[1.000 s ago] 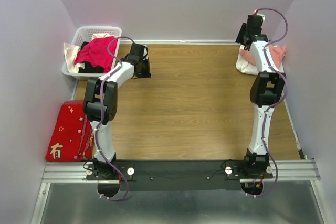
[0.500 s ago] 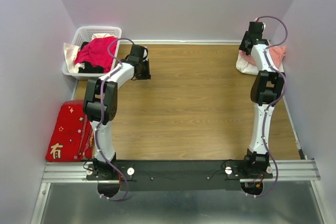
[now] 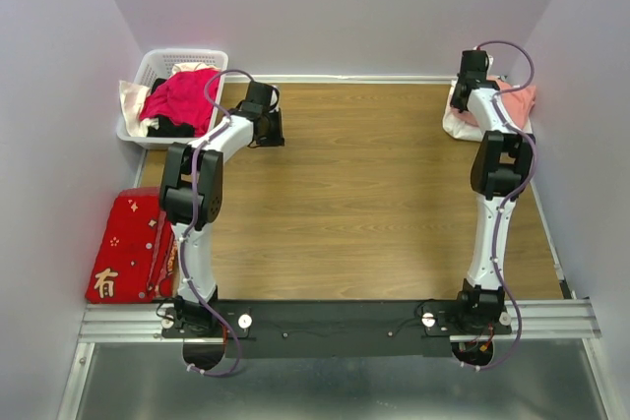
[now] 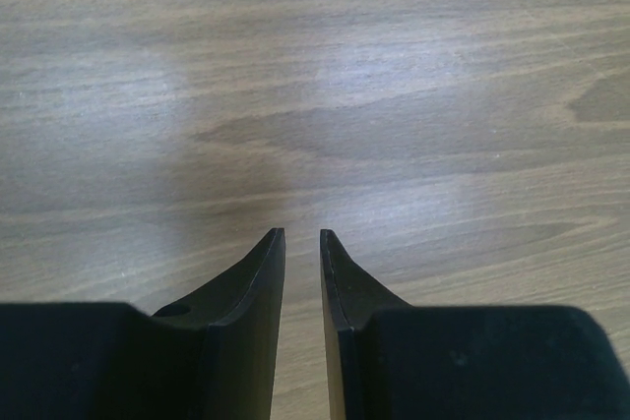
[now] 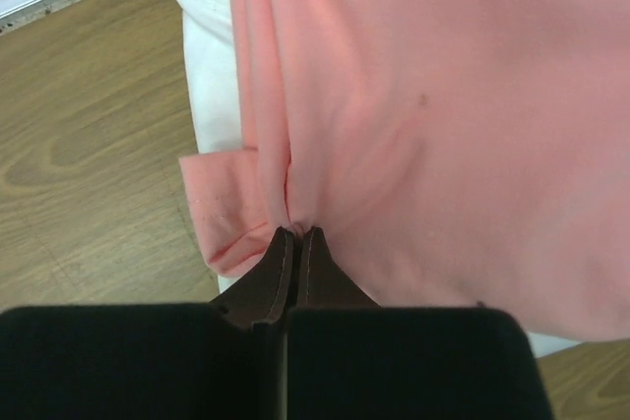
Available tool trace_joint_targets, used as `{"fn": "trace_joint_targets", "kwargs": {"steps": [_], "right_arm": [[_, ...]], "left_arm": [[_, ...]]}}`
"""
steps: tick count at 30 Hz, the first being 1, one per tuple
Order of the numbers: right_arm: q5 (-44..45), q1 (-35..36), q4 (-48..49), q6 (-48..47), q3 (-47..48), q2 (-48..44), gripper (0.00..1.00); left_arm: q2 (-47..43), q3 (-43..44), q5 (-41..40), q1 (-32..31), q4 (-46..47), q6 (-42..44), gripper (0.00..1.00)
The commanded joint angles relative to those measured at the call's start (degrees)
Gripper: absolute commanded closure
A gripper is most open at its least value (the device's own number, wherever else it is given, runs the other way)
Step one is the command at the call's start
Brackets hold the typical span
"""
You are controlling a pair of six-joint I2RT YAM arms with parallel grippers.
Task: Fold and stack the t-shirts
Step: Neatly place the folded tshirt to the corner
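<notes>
At the table's far right corner the salmon-pink t-shirt (image 3: 520, 100) lies on top of the white t-shirt (image 3: 457, 123). My right gripper (image 3: 472, 78) is down on that pile. In the right wrist view the right gripper (image 5: 297, 232) is shut, pinching a fold of the pink t-shirt (image 5: 423, 125) near its sleeve hem, with the white t-shirt (image 5: 207, 36) showing underneath at the left. My left gripper (image 3: 268, 129) hovers over bare wood at the far left. Its jaws (image 4: 301, 235) stand a narrow gap apart with nothing between them.
A white basket (image 3: 157, 64) at the far left corner holds a magenta garment (image 3: 182, 95) and other clothes. A flat red cloth with gold characters (image 3: 123, 243) lies beside the table's left edge. Walls close in on three sides.
My right arm has reached further onto the pile and its jaws have closed on the pink t-shirt. The left arm has barely shifted.
</notes>
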Motion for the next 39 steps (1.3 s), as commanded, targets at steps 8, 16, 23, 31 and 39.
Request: {"fn": "trace_joint_targets", "kwargs": {"steps": [8,16,23,31,39], "right_arm": [[7.17,-0.10,-4.27,-1.27,-1.57,-7.72,0.99],[9.81,-0.19,-4.09,-2.85,-7.71,-13.34,0.99],[10.69,-0.28,-4.18,-5.31,-16.15,-18.18,0.99],[9.64,-0.28,-9.98,-0.76,-18.27,-13.35,0.76],[3.84,-0.19,-9.98,1.54,-11.07,-15.37,0.33]], "left_arm": [[2.46,3.16,2.18,-0.29,0.84,0.82,0.71],[2.37,3.07,2.27,-0.29,0.84,1.35,0.70],[1.93,2.72,2.26,-0.29,0.84,1.61,0.71],[1.76,2.98,3.32,-0.29,0.93,1.53,0.71],[0.09,2.02,2.97,-0.29,1.72,1.53,0.71]]}}
